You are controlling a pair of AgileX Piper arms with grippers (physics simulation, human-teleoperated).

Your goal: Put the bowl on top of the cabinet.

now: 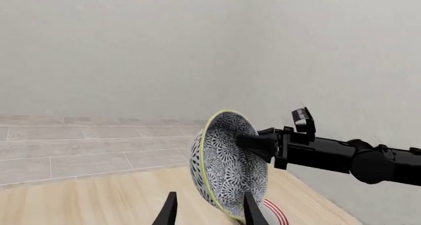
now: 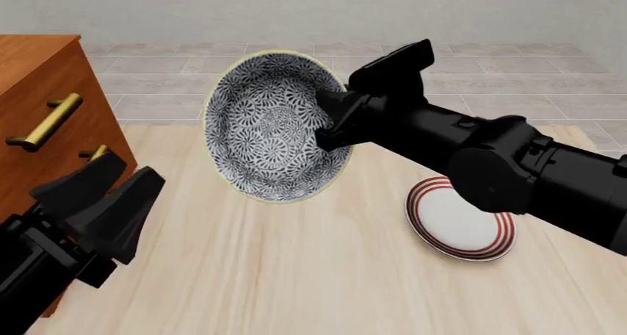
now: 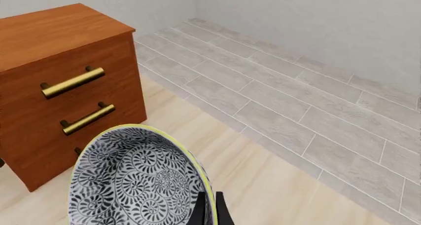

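Held aloft at the frame's centre, the bowl [image 2: 277, 126] hangs tilted on edge, its rim clamped in the right pincer [image 2: 331, 122], with the cabinet [image 2: 44, 92] at far left and the left pincer [image 2: 113, 203] spread empty below.

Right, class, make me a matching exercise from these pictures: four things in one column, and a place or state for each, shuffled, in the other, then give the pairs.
Things:
1. bowl
2. plate
3. cabinet
4. left gripper

Places or states:
A. stands at the table's left side, with brass handles
B. open, holding nothing
C. held in the air, tipped on its side, by the right gripper
D. lies flat on the table, under the right arm

Pairs: 1-C, 2-D, 3-A, 4-B
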